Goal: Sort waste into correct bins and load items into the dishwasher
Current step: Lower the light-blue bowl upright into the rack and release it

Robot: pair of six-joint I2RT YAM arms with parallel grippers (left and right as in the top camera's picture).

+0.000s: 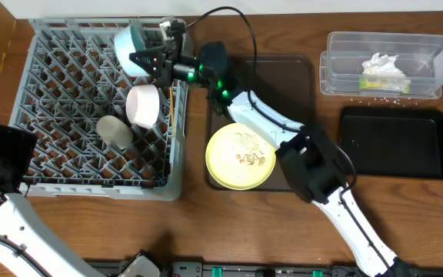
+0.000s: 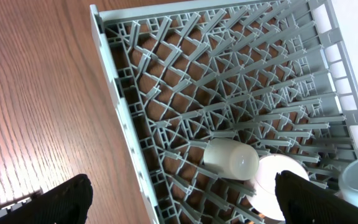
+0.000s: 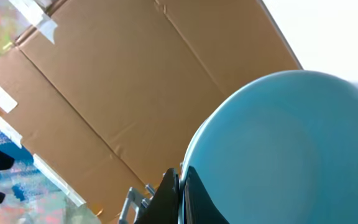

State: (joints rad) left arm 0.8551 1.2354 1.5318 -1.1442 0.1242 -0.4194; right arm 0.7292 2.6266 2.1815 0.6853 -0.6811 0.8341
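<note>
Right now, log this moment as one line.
right end effector: shut on light blue bowl at dish rack | left end effector: open, empty | plate: not racked

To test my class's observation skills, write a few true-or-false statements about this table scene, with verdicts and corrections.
1. The right gripper grips the light blue bowl over the dish rack. True.
2. The yellow-green plate stands in the rack. False: it lies on the brown tray, crumbs on it.
3. The crumpled napkin sits in the clear tub. True.
4. The left gripper is shut on the pale cup. False: it is open and empty; the cup lies in the rack.
</note>
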